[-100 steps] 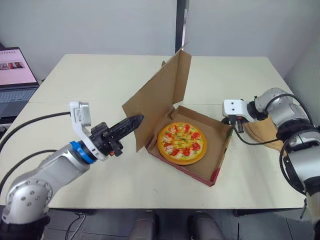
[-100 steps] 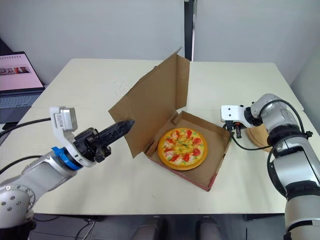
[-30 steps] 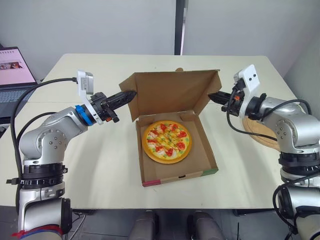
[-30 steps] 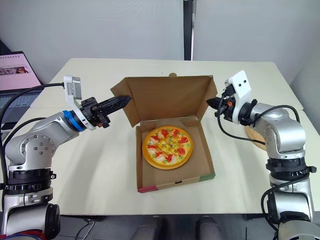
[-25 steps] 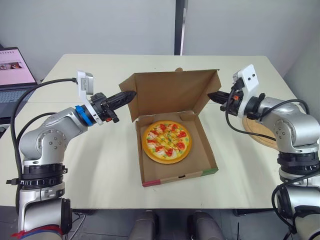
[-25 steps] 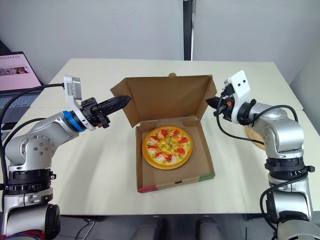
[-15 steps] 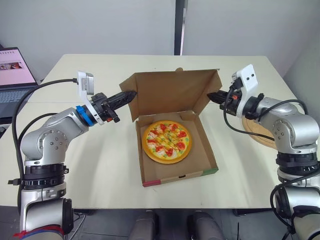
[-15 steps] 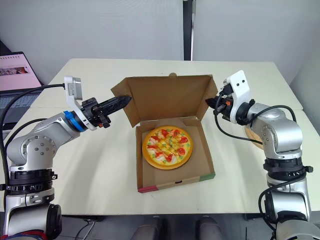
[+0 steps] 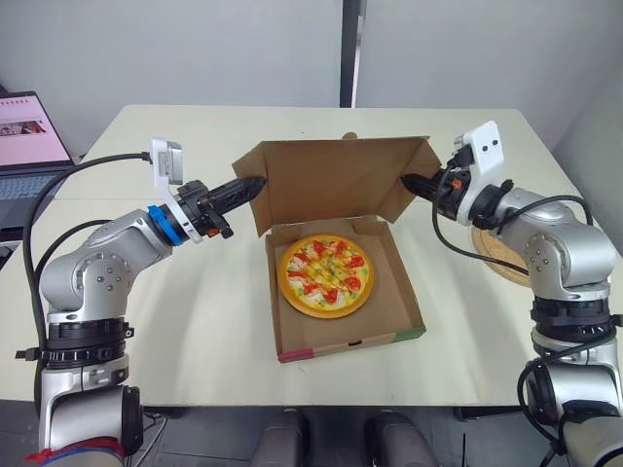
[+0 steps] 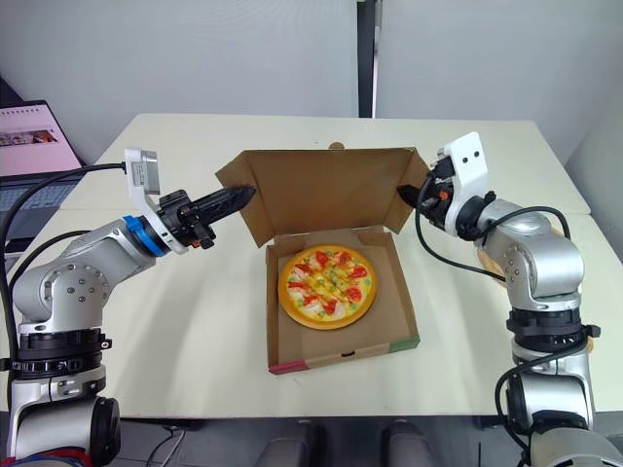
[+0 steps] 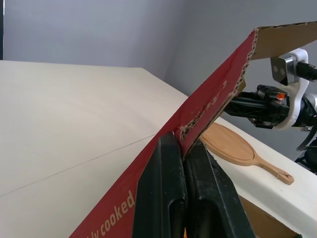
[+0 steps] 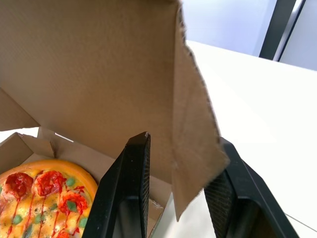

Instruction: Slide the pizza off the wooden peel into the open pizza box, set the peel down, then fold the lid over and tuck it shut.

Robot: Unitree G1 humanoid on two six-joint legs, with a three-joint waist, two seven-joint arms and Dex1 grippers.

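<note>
- Now, near the bottom middle of the head view, the pizza box (image 9: 343, 344) sits open on the pale table (image 9: 195, 321).
- The pizza (image 9: 325, 274) lies flat inside the box, in the middle of the picture. It has red and green bits on top.
- Just behind the pizza, the lid (image 9: 331, 180) stands up, a little above the middle of the picture. Its brown inside faces the camera, and a small flap sticks out at each side.
- On the left of the picture, the left gripper (image 9: 248, 185) reaches to the lid's left flap. In its wrist view the two black fingers (image 11: 166, 188) are pressed close together, and the torn edge of the cardboard is pinched between their tips.
- On the right of the picture, the right gripper (image 9: 413, 182) reaches to the lid's right flap. In its wrist view the fingers (image 12: 133, 183) are spread apart, with the flap hanging between them. I cannot tell if either finger touches it.
- The wooden peel (image 11: 230, 145) lies flat on the table at the right side of the head view, behind the right arm and apart from the box.
- Far off at the left edge, a laptop (image 9: 29, 146) is open with its screen lit.
</note>
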